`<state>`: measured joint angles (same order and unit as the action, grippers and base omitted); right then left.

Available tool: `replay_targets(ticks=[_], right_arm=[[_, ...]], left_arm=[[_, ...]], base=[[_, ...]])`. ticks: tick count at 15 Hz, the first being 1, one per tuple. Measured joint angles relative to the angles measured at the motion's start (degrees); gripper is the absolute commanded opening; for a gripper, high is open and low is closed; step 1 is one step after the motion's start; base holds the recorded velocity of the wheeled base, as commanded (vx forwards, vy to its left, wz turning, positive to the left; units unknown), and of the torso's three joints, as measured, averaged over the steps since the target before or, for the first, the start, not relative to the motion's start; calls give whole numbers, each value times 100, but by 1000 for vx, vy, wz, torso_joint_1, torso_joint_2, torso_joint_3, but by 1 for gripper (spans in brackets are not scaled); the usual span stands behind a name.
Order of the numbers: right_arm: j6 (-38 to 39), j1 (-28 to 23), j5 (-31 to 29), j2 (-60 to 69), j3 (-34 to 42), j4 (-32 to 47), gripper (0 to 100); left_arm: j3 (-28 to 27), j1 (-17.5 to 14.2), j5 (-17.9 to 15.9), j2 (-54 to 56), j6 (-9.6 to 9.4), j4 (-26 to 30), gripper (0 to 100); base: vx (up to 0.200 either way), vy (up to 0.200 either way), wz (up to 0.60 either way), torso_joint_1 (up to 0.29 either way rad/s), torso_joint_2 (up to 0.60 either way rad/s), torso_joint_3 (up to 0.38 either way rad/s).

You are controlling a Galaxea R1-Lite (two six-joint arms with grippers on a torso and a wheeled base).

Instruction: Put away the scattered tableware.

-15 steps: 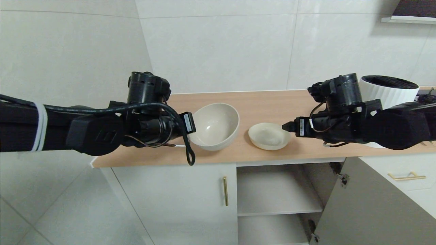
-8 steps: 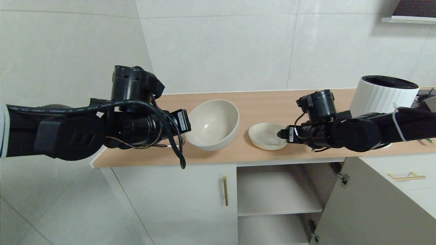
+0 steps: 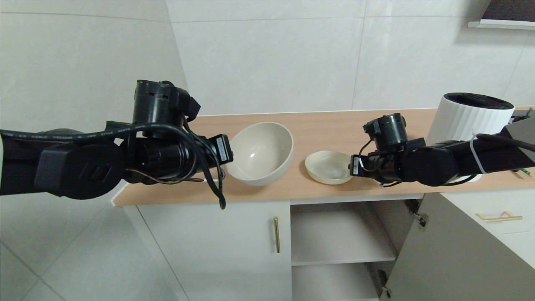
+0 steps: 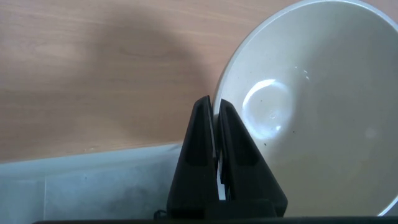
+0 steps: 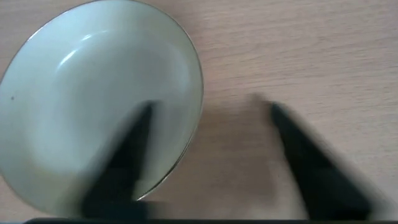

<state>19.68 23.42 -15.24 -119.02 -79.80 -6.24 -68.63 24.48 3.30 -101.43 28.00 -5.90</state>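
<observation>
Two bowls on the worktop (image 3: pixel 317 125). Pinched rim of the tilted large bowl (image 3: pixel 261 152) with left hand (image 4: pixel 213 111) (fingers (image 4: pixel 202 127) clenched); straddled rim of small bowl (image 3: pixel 328 167) with right hand (image 5: pixel 210 112), closing.

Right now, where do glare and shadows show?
Left wrist view: round glare spot inside the large round cream bowl, soft shadow on the wooden counter. Head view: small glint in that bowl. Right wrist view: bright streak on the small shallow cream dish.

A deep cream bowl (image 3: pixel 261 152) rests tilted on the wooden counter (image 3: pixel 326 125). Just to its right, apart, a shallow cream dish (image 3: pixel 328 167) lies flat.
</observation>
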Motion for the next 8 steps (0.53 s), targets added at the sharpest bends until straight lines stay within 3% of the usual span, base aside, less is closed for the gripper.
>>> replay_targets(ticks=[8], right_arm=[[29,1,9,61,-51,50,0]], left_arm=[[41,22,-18,51,16,-9,0]], base=[[0,0,0,0,0,0]])
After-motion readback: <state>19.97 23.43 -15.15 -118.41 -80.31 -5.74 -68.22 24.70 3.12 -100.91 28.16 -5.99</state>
